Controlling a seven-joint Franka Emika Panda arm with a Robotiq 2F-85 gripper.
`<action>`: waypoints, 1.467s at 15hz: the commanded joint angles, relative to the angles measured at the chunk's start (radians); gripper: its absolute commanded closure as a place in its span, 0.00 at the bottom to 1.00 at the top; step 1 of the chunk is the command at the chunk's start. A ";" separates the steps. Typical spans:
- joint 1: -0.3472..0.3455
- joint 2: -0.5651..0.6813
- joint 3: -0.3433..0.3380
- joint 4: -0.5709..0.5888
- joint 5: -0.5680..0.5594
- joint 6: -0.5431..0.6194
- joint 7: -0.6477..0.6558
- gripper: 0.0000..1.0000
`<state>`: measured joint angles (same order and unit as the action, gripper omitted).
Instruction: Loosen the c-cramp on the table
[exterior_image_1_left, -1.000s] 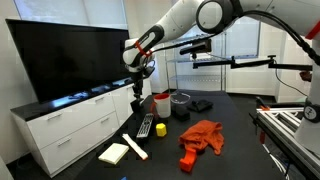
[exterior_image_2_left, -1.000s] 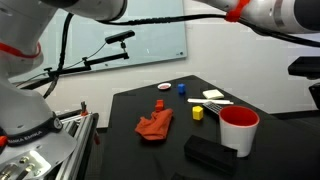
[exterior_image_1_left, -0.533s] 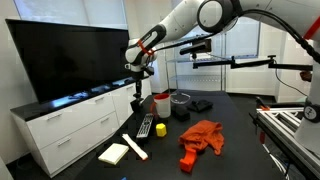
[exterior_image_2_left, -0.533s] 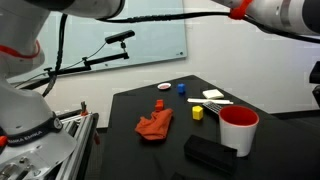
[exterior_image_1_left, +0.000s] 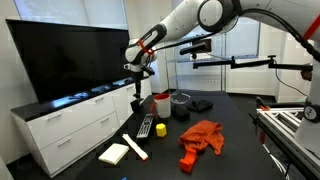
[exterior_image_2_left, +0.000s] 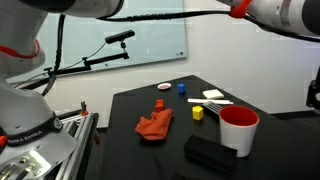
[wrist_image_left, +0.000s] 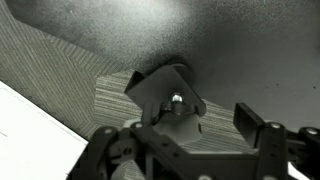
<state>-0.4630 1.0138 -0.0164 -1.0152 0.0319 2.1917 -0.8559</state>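
At the bottom of an exterior view, the white block, the orange cloth and the red cup behind them lie on the dark table just where they lay a second ago. Beyond the cup, at the table's left edge in mid-frame, the gripper hangs pointing down. It has shifted only a little in that second. The c-clamp shows there as a dark shape just under its fingers.

In the wrist view, a dark bracket with a bright screw at its centre, likely the c-clamp, sits mid-frame at the table's edge over striped carpet. It is just above the claw, whose fingers stand spread to either side and seem clear of it. I judge this a letting-go after a grip and turn: the claw is opening, so the loosening has already started.
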 joint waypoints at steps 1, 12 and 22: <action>-0.030 -0.039 0.037 -0.031 0.022 0.015 -0.074 0.00; -0.014 -0.170 0.015 -0.180 0.040 0.013 0.169 0.02; 0.125 -0.573 -0.035 -0.617 -0.010 0.167 0.455 0.00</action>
<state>-0.3812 0.5814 -0.0199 -1.4395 0.0278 2.2652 -0.4805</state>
